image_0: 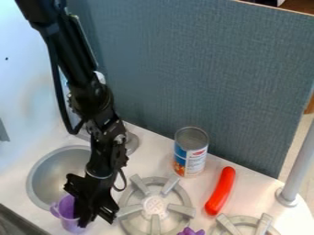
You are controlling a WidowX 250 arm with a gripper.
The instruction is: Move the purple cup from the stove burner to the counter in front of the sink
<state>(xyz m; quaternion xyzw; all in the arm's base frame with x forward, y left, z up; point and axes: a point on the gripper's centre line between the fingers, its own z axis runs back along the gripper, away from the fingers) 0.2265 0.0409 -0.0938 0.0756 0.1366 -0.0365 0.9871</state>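
My claw (97,218) is low at the counter's front edge, against or just in front of the purple cup (65,210); I cannot tell whether it is wide, narrow or gripping. The cup stands by the sink (38,176)'s near rim, partly hidden by me. Close on my other side, a raised burner (155,207) crowds me. The can (191,153) stands near the back panel (215,78), the red sausage-shaped toy (220,191) beyond it toward the right corner.

Bright, diffuse light; the wall (27,82) glows pale at upper left; soft shading in the sink (55,174), lower left.
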